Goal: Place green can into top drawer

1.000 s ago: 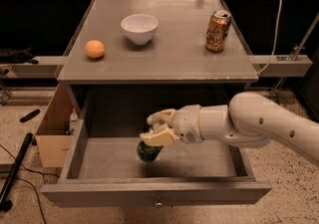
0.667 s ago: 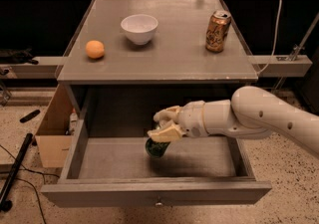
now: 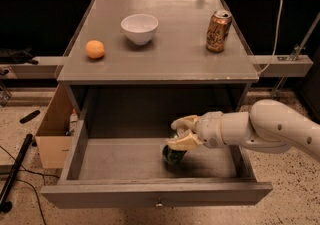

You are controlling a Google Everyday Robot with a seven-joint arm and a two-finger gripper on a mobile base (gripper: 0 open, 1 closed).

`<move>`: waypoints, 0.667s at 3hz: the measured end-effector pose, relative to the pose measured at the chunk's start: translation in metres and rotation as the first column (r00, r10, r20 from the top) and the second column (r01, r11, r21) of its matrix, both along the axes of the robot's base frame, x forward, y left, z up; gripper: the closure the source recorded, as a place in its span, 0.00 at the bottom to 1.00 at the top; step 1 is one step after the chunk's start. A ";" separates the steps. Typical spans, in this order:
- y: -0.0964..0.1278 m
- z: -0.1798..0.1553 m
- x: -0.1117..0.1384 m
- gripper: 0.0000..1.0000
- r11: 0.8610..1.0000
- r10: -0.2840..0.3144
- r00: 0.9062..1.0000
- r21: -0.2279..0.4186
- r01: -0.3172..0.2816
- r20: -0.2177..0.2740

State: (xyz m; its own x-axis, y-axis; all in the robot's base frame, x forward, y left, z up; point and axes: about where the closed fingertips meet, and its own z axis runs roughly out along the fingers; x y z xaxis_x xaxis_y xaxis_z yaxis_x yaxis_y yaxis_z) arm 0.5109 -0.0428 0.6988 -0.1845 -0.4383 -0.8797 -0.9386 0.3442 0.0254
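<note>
The top drawer [image 3: 155, 194] is pulled wide open below the grey table top, its flat front with a small round knob nearest the camera. My gripper [image 3: 184, 133] reaches in from the right on a white arm and is shut on the green can [image 3: 173, 154]. The can is tilted, with its lower end at or just above the drawer floor near the middle; I cannot tell if it touches. Only its dark green lower part shows below the fingers [image 3: 184, 142].
On the table top stand a white bowl [image 3: 139, 28], an orange [image 3: 95, 49] at the left and an orange-gold can [image 3: 218, 30] at the right. A cardboard box [image 3: 52, 136] sits left of the drawer. Cables and a dark pole lie on the floor at the left.
My gripper and the green can have shifted to the right inside the drawer, from left of centre to about the middle. The grip has not changed.
</note>
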 end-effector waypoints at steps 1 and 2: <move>0.008 -0.012 -0.008 1.00 0.999 -0.011 1.000 0.030 0.011 -0.009; 0.040 -0.009 -0.001 1.00 0.997 0.004 1.000 0.078 -0.004 0.006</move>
State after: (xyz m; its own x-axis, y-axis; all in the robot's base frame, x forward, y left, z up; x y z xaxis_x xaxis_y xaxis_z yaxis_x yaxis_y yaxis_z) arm 0.5101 -0.0026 0.6894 -0.1781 -0.3689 -0.9122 -0.9401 0.3378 0.0469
